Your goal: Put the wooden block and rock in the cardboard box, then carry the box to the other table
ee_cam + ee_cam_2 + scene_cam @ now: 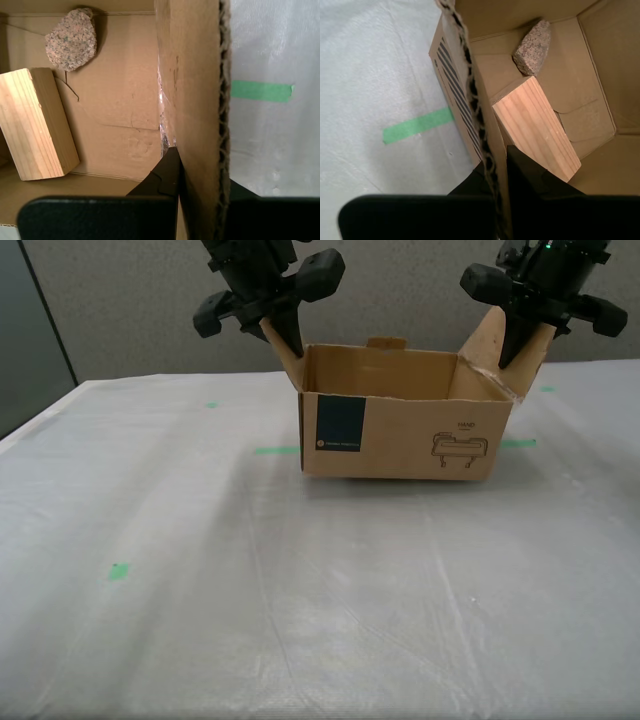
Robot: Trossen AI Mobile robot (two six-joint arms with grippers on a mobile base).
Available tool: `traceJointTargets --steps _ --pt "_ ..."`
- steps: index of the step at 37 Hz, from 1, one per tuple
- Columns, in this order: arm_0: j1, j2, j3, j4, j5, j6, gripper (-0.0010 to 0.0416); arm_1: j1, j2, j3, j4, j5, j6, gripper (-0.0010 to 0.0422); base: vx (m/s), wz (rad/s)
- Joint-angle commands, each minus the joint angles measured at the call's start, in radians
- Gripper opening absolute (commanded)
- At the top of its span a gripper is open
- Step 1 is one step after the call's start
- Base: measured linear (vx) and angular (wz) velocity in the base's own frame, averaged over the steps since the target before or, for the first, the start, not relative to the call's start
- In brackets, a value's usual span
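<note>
My first claw (200,176) is clenched on an upright end flap of the cardboard box (405,435), with one finger inside the flap and one outside. My second claw (498,169) is clenched on the other end flap in the same way. In the exterior view both arms come down from above, one onto each end of the box.

The box is open-topped and sits on the other bench (300,590), which has a wrinkled pale cover; I cannot tell whether its base touches the cover or is just off it. The teal label (340,422) and the "HAND" drawing (462,445) face the exterior camera.

The wooden block (535,130) lies on the box floor. The rock (533,47) is also inside, just beside one end of the block and against a wall. A green tape strip (417,125) lies on the cover just outside the box, and another mark (119,571) is well apart from it.
</note>
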Motion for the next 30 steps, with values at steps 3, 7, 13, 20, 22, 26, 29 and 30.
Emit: traceJointTargets --steps 3,7,13,20,22,26,29,30 --pt "-0.003 -0.002 0.001 -0.014 0.045 -0.01 -0.0001 -0.008 0.005 -0.019 0.012 0.009 -0.002 -0.0001 0.0 0.0" --pt "-0.003 -0.002 0.001 -0.014 0.045 -0.013 -0.0001 -0.008 0.004 -0.03 0.01 0.008 -0.002 0.0 0.0 0.0" --pt "-0.003 -0.002 -0.001 -0.014 0.046 -0.013 0.0 -0.008 0.004 -0.049 0.004 0.006 -0.001 0.0 0.0 0.0" --pt "-0.003 -0.002 -0.001 -0.005 0.046 -0.013 0.0 -0.008 0.004 -0.053 0.004 -0.008 -0.002 0.0 0.0 0.0" --pt "-0.003 -0.002 -0.001 0.006 0.045 -0.013 0.0 -0.008 0.004 -0.053 0.004 -0.015 -0.002 0.0 0.0 0.0" --pt "-0.003 -0.002 -0.001 0.032 0.046 -0.013 0.0 -0.008 0.004 -0.053 0.006 -0.023 -0.002 0.0 0.0 0.0" --pt "-0.003 -0.002 -0.001 0.029 0.045 -0.003 0.0 -0.009 0.004 -0.053 0.007 -0.037 -0.002 0.0 0.0 0.0" --pt "-0.003 -0.002 -0.001 0.029 0.045 0.007 0.0 -0.008 0.004 -0.053 0.008 -0.037 -0.002 0.0 0.0 0.0"
